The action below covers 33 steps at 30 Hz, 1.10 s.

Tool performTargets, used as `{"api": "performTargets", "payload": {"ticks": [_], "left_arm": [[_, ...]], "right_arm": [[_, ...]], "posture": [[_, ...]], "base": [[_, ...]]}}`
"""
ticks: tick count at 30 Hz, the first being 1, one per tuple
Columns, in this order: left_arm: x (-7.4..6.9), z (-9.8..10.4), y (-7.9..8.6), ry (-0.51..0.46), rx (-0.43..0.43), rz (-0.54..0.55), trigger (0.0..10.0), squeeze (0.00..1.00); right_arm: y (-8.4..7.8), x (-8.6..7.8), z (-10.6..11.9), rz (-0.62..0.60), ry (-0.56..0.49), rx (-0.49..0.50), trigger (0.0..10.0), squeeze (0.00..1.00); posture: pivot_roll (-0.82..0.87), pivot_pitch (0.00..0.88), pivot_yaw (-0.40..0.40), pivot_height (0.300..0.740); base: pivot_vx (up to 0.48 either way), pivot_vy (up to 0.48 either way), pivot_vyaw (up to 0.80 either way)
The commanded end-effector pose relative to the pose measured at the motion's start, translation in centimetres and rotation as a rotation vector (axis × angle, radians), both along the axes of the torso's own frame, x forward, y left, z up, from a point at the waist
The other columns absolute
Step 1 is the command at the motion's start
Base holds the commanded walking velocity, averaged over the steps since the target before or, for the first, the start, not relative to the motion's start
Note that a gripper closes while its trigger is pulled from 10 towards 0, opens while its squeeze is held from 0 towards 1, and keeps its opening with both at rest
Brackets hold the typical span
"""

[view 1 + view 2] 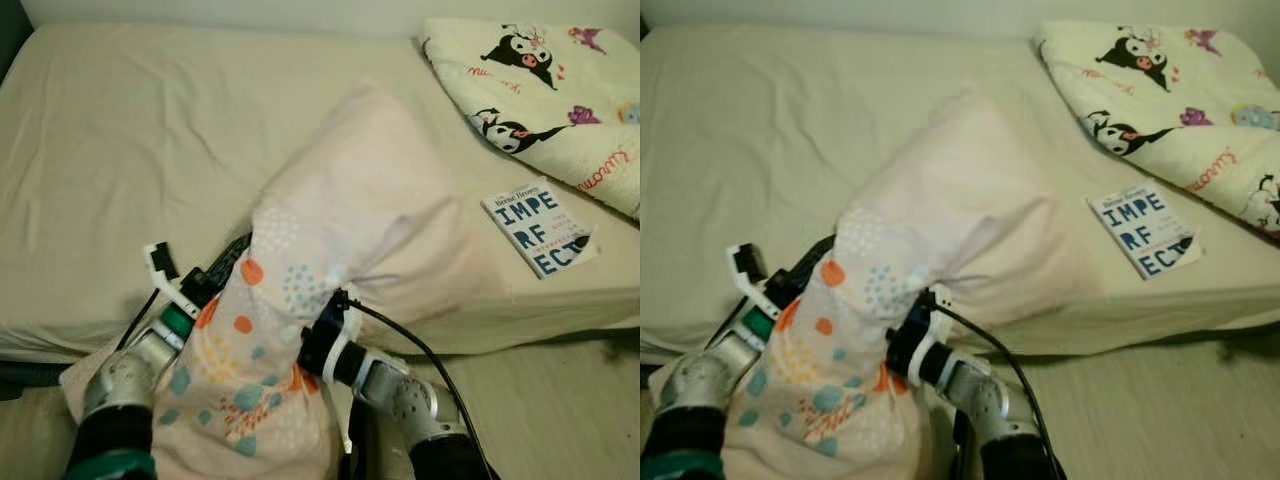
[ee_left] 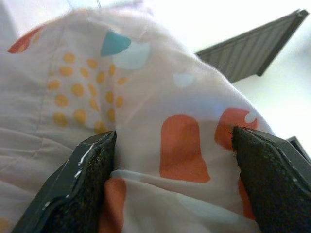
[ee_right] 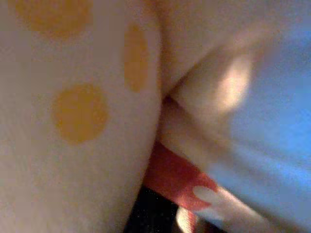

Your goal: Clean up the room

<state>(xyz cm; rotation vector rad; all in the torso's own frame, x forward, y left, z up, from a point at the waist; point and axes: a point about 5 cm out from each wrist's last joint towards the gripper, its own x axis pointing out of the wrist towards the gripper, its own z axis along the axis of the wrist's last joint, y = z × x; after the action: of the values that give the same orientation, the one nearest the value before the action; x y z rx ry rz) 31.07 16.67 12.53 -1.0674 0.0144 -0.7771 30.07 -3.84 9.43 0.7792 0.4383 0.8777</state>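
From my head cameras I see the pillow (image 1: 330,250) held between my two arms, its plain upper end leaning onto the bed (image 1: 120,150) and its spotted lower end hanging off the near edge of the mattress toward the floor (image 1: 560,400). My left gripper (image 1: 215,275) presses into the pillow's left flank just at the mattress edge, and my right gripper (image 1: 325,335) is pushed against its right side, lower down, with its black cable looping back along my forearm. To the left of the pillow the sheet lies wide and bare up to the wall. To the right, a book (image 1: 537,232) rests near the bed's front edge, close to the pillow, and a folded cartoon-print blanket (image 1: 550,90) fills the far right corner. In my left wrist view my two black pads (image 2: 90,179) stand fairly wide apart with a bulge of orange-patterned pillow fabric (image 2: 146,111) squeezed between them, touching both. In my right wrist view the cloth (image 3: 77,111) sits blurred right against the lens, yellow dots and a red patch, and I cannot tell how my right jaws stand.
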Motion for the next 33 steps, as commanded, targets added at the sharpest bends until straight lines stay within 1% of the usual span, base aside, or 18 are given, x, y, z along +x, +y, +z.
{"api": "performTargets", "payload": {"ticks": [1,2,3,5,8,12,15,17,20,26,27,28,33], "left_arm": [[-1.1,-1.5,-1.5,0.074,0.005,-0.082,10.0,0.0],[-1.5,-1.8,-1.4,0.079,0.029,-0.091,10.0,0.0],[-1.5,-1.8,-1.4,0.079,0.029,-0.091,10.0,0.0],[-2.3,-2.1,-1.4,0.09,0.066,-0.103,10.0,0.0],[-2.8,-1.9,-1.5,0.099,0.076,-0.104,10.0,0.0],[-2.7,-1.7,-1.6,0.106,0.065,-0.09,10.0,0.0],[-2.8,-1.1,-1.9,0.101,0.032,-0.112,10.0,0.0],[-3.1,-0.9,-2.7,0.09,0.055,-0.166,10.0,0.0],[-3.1,-0.9,-2.9,0.085,0.08,-0.175,10.0,0.0],[-2.9,-0.8,-2.8,0.085,0.081,-0.163,10.0,0.0],[-2.9,-0.6,-2.7,0.085,0.076,-0.156,10.0,0.0],[-2.9,-0.6,-2.7,0.085,0.076,-0.156,10.0,0.0],[-3.4,-0.8,-2.7,0.094,0.086,-0.152,10.0,0.0]], "right_arm": [[1.3,0.6,2.1,0.012,-0.08,0.068,10.0,0.0],[1.0,0.8,2.1,-0.006,-0.083,0.067,10.0,0.0],[1.0,0.8,2.1,-0.006,-0.083,0.067,10.0,0.0],[0.5,1.2,2.2,-0.033,-0.088,0.069,10.0,0.0],[0.1,1.7,2.5,-0.059,-0.095,0.078,10.0,0.0],[0.3,1.6,2.7,-0.048,-0.101,0.097,10.0,0.0],[1.0,1.0,3.0,0.003,-0.122,0.122,10.0,0.0],[1.4,0.7,3.3,0.047,-0.131,0.15,10.0,0.0],[1.5,0.5,3.4,0.066,-0.138,0.162,10.0,0.0],[1.6,0.4,3.4,0.075,-0.143,0.17,10.0,0.0],[1.6,0.4,3.4,0.078,-0.143,0.171,10.0,0.0],[1.6,0.4,3.4,0.078,-0.143,0.171,10.0,0.0],[1.6,0.3,3.2,0.087,-0.14,0.165,10.0,0.0]], "posture": [[0.15,0.121,-0.06,0.588],[0.16,0.115,-0.057,0.588],[0.16,0.115,-0.057,0.588],[0.16,0.113,-0.055,0.588],[0.16,0.106,-0.051,0.588],[0.16,0.1,-0.048,0.588],[0.16,0.095,-0.045,0.588],[0.17,0.088,-0.04,0.588],[0.17,0.085,-0.036,0.588],[0.17,0.082,-0.034,0.592],[0.17,0.082,-0.035,0.602],[0.17,0.082,-0.035,0.602],[0.17,0.083,-0.037,0.622]], "base": [[0.0,0.0,0.0],[0.0,0.0,0.0],[0.0,0.0,0.0],[0.0,0.0,0.0],[0.0,0.0,0.0],[0.0,0.0,0.0],[0.0,0.0,0.0],[0.0,0.0,0.0],[0.0,0.0,0.0],[0.0,0.0,0.0],[0.0,0.0,0.0],[0.0,0.0,0.0],[0.0,0.0,0.0]]}}
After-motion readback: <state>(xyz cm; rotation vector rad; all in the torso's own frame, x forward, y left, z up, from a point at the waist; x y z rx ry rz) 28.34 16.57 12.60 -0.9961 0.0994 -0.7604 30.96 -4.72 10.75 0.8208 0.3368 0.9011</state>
